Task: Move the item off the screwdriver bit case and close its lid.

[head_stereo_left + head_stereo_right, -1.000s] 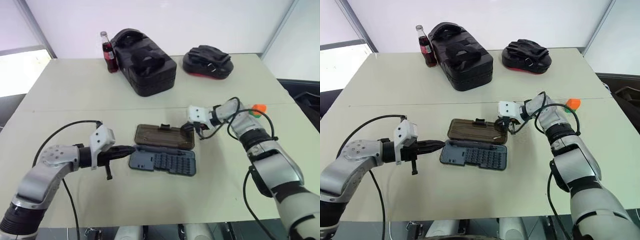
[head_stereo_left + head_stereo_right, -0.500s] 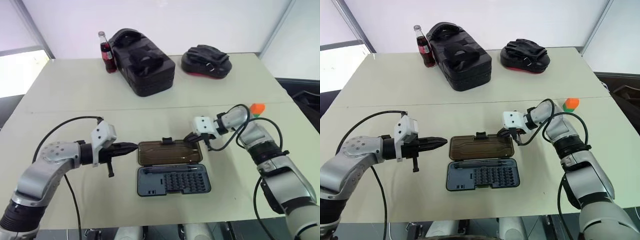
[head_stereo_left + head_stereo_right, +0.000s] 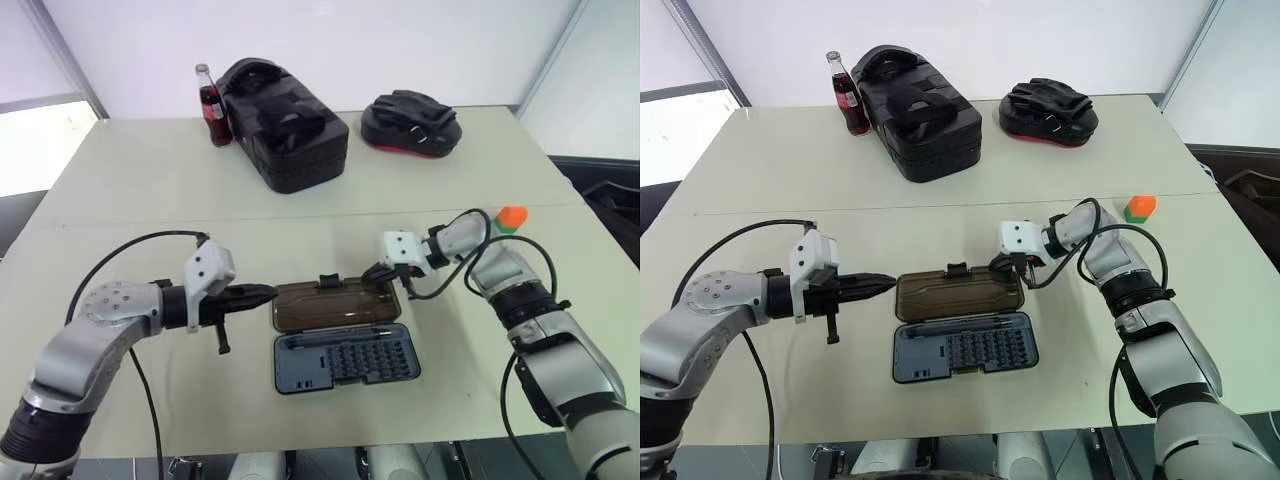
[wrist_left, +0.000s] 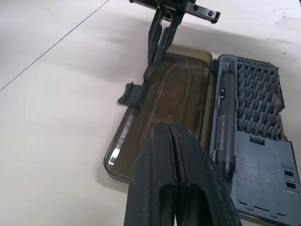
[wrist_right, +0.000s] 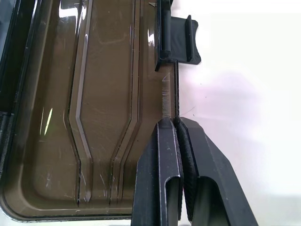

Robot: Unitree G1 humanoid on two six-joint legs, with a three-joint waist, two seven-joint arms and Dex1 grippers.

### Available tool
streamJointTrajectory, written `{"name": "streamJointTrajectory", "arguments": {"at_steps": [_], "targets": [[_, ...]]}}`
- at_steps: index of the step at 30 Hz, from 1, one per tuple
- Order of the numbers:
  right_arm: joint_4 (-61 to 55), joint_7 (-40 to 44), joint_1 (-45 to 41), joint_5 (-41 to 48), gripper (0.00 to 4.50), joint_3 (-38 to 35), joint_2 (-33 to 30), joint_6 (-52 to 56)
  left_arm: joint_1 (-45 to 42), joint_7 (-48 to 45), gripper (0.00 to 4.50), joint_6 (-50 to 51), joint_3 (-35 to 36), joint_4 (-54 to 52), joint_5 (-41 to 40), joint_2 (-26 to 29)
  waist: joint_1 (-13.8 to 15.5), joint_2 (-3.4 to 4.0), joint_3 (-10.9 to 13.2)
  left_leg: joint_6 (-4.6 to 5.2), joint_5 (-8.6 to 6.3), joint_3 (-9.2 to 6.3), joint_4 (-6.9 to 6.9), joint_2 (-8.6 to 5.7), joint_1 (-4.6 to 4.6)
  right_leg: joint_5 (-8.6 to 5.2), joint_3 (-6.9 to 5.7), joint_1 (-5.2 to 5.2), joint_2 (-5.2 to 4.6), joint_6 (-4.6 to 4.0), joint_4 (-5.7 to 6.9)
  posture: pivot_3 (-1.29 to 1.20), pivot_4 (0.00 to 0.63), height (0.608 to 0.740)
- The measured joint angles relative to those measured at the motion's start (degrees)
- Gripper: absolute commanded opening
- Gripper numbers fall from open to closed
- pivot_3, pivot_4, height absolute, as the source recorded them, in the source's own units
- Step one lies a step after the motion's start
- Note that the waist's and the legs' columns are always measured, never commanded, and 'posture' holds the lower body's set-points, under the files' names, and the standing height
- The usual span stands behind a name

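Head views: one worktop (image 3: 120, 180), pale. One screwdriver bit case (image 3: 346, 358), dark grey, lying open near the front edge, with rows of bits and one slim driver. One lid (image 3: 335, 304), smoky brown, folded flat behind the tray, with one black latch tab (image 3: 328, 281) on its far edge. One item (image 3: 1139, 207), an orange block on a green base, standing on the worktop well apart from the case, to the right. One left tool (image 3: 262, 293), fingers pressed together and holding nothing, tip at the lid's left end. One right tool (image 3: 374, 272), closed on the lid's rim, tip at the lid's far right corner. At the far edge: one black toolbox (image 3: 285, 122), one cola bottle (image 3: 213, 105) just beside it, one black and red bag (image 3: 412, 123). Left wrist view: closed fingers (image 4: 160, 188) over the lid's end; the right tool's fingers (image 4: 160, 40) at the opposite end; one driver (image 4: 225, 122). Right wrist view: closed fingers (image 5: 162, 183) on the lid's edge near the tab (image 5: 178, 40).
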Motion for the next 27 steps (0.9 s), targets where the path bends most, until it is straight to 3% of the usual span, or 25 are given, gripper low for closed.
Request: {"name": "streamJointTrajectory", "arguments": {"at_steps": [10,13,20,27], "targets": [[2.4,-2.5,-1.5,-0.8,0.07,0.0,0.5,1.1,0.0,0.4,0.0,0.1,-0.2,0.0,0.0,-0.1,0.0,0.0,0.0,-0.03,0.02,0.0,0.01,-0.01,0.02,0.0,0.0,0.0,0.0,-0.01,0.05,0.0,0.15,0.74],[2.4,-3.3,-1.5,-0.8,0.92,0.0,0.5,1.1,-0.1,0.3,0.0,0.1,-0.2,0.0,0.0,-0.1,0.0,0.0,0.0,-0.03,0.02,-0.01,0.01,-0.01,0.02,0.0,0.0,0.0,0.0,-0.01,0.05,0.0,0.15,0.74],[1.4,-4.9,-2.0,-0.9,4.49,-0.8,0.4,3.9,-0.1,0.1,0.0,0.0,-0.2,0.0,0.0,-0.1,0.1,0.0,0.0,-0.03,0.02,-0.02,0.01,-0.01,0.0,0.0,0.0,0.0,0.0,-0.01,0.04,0.0,0.15,0.74],[-7.7,-1.8,-2.3,7.6,4.49,-6.8,-0.2,21.6,-0.1,0.1,0.0,0.1,-0.1,0.6,-1.2,-0.6,0.2,0.02,0.1,-0.03,0.02,-0.04,0.0,0.0,-0.07,0.0,0.0,-0.07,-0.01,-0.01,0.04,0.0,0.15,0.74]]}}
